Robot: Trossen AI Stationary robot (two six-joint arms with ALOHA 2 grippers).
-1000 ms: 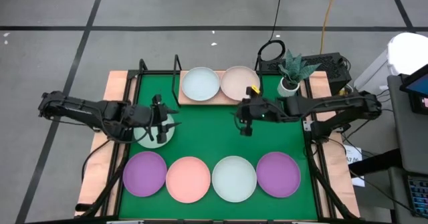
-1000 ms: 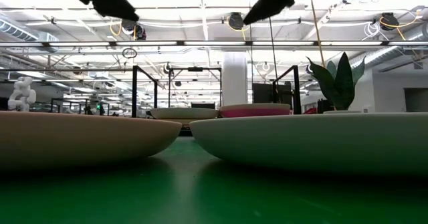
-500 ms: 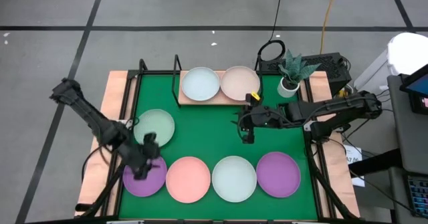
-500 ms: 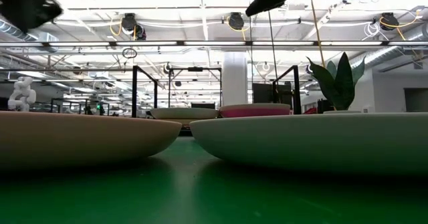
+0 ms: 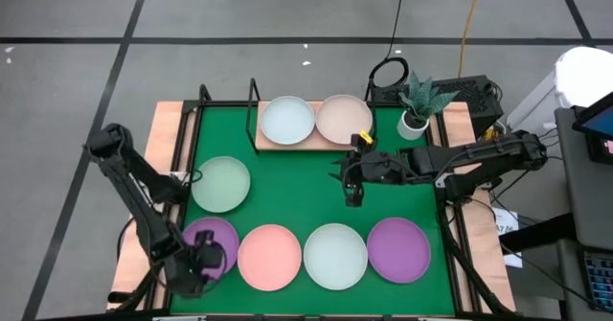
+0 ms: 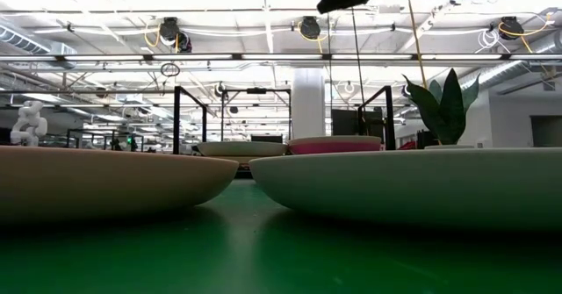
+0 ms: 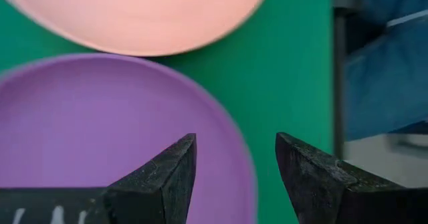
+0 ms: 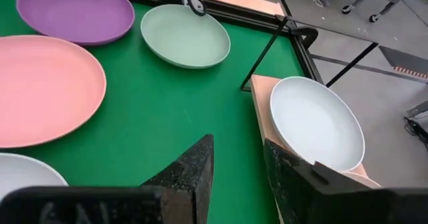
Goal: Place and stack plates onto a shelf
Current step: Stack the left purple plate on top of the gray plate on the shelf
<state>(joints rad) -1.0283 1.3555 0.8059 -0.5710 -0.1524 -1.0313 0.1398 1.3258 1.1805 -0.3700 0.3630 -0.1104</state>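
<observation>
Left gripper (image 5: pixel 209 261), fingers spread wide, empty, low over near rim of round matte purple plate (image 5: pixel 213 243) at table's (image 5: pixel 287 187) front-left corner. Step: picking it up; next I must straddle the rim and close. Right gripper (image 5: pixel 351 196) hangs mid-table, narrowly parted, empty. Light wooden shelf board (image 5: pixel 308 141) lies at the back.

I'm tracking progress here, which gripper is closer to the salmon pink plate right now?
Left. The left gripper hangs open over the purple plate right beside the pink plate. The right gripper hovers farther off over bare mat, toward the shelf.
</observation>
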